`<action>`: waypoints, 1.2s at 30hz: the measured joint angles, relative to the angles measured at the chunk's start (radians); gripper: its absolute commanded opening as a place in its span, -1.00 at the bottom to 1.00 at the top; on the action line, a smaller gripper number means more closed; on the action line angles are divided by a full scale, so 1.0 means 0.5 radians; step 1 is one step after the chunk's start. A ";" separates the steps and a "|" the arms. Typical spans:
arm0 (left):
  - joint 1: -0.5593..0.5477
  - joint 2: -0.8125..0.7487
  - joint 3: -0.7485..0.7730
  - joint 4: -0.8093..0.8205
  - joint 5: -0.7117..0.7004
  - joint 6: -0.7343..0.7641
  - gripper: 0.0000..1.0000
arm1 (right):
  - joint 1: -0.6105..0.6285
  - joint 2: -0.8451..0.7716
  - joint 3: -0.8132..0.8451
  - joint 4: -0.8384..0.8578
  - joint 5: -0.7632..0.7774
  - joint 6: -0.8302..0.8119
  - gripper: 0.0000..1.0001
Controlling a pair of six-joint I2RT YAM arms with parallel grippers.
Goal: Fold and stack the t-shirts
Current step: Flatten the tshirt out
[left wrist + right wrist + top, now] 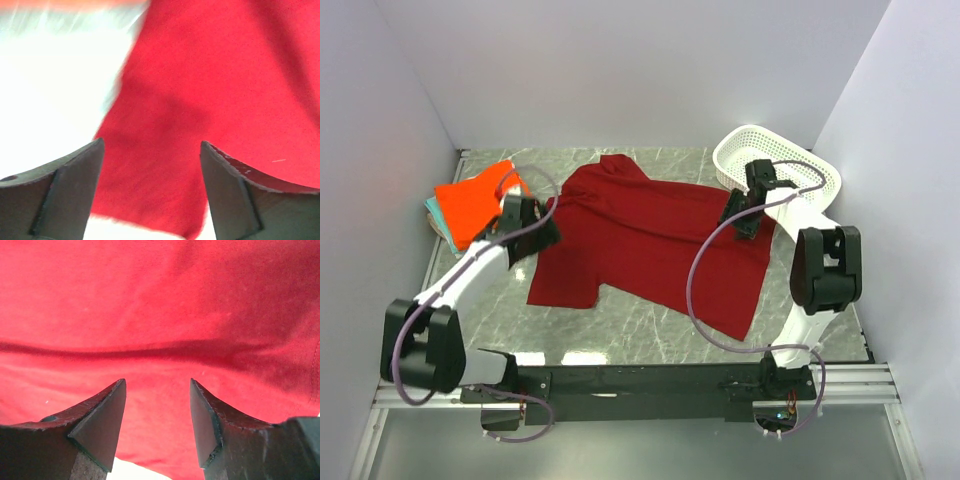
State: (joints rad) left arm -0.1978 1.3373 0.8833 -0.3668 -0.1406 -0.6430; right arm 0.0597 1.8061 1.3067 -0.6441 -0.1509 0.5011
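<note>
A dark crimson t-shirt (650,245) lies spread out, slightly rumpled, on the marble table (640,325). An orange t-shirt (470,200) sits folded at the back left, on top of a pile whose teal edge (429,208) peeks out. My left gripper (542,226) hovers low over the crimson shirt's left edge. In the left wrist view the gripper (152,150) is open, with red cloth (210,75) below the gap and nothing pinched. My right gripper (738,218) is over the shirt's right edge. It is open (157,385) above the red cloth (160,300).
A white perforated basket (745,132) stands at the back right corner, just behind the right arm. White walls close in the table on the left, back and right. The folded pile lies close behind the left arm's wrist.
</note>
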 measured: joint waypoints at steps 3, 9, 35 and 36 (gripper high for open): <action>0.006 -0.137 -0.257 -0.103 -0.095 -0.117 0.45 | 0.000 -0.068 -0.020 0.002 -0.018 -0.002 0.19; 0.079 -0.473 -0.587 -0.227 -0.150 -0.323 0.23 | 0.000 -0.237 -0.175 0.013 -0.047 -0.002 0.19; 0.272 -0.490 -0.838 -0.121 -0.019 -0.433 -0.28 | 0.001 -0.430 -0.365 0.016 -0.051 -0.002 0.19; 0.272 -0.484 -0.836 -0.121 -0.021 -0.435 -0.30 | 0.001 -0.430 -0.368 0.016 -0.051 -0.002 0.20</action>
State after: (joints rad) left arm -0.0620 1.0950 0.4652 -0.4274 -0.1509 -0.8604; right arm 0.0601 1.5909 1.1229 -0.6361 -0.1764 0.4999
